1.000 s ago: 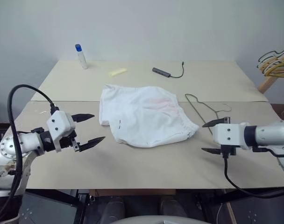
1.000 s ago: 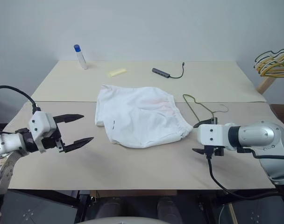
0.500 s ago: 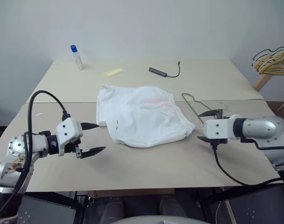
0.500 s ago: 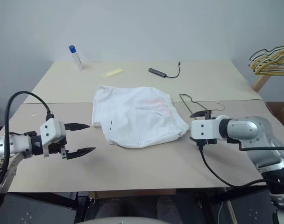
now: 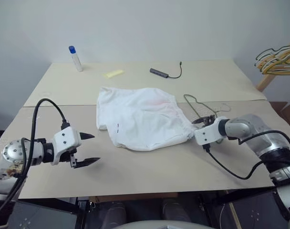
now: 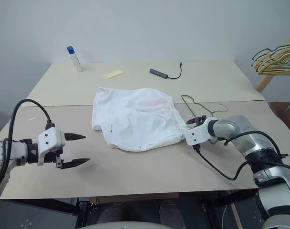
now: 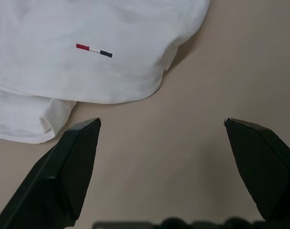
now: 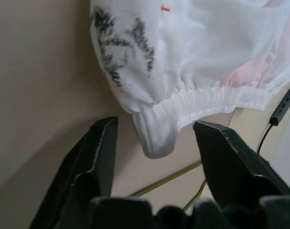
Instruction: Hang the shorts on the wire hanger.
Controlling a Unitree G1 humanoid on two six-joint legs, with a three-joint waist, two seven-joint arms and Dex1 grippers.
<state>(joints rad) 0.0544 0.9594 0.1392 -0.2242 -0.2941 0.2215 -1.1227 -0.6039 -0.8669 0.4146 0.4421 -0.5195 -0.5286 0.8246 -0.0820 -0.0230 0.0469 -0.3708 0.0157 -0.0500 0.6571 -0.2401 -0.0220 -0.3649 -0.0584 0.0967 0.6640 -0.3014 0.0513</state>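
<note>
The shorts (image 5: 142,117) are lying spread and rumpled near the middle of the bench (image 5: 150,167), with the gathered waistband turned toward three o'clock and the leg hems toward nine o'clock. They are judged light, limp and easily bunched, so a pinch on the thick elastic waistband is being favoured over the thin body cloth, which would sag and slide. The right gripper (image 8: 154,138) is being held at the waistband's near corner, at about four o'clock of the cloth; its fingers (image 8: 99,157) are standing partly apart, one on either side of the elastic fold, and nothing is yet being clamped. The left gripper (image 5: 88,149) is being held above the bare bench at about eight o'clock of the shorts, well apart from them, with its fingers spread wide and holding nothing. The wire hanger (image 5: 202,107) is lying flat at three o'clock, just beside the waistband; it is judged thin, springy and hard to lift off a flat surface. Its wire is running close behind the right gripper and could be snagged along with the cloth. At twelve o'clock a bottle (image 5: 75,58), a yellow piece (image 5: 113,73) and a cabled adapter (image 5: 160,72) are lying well clear, and a bunch of hangers (image 5: 278,59) is hanging at two o'clock.
</note>
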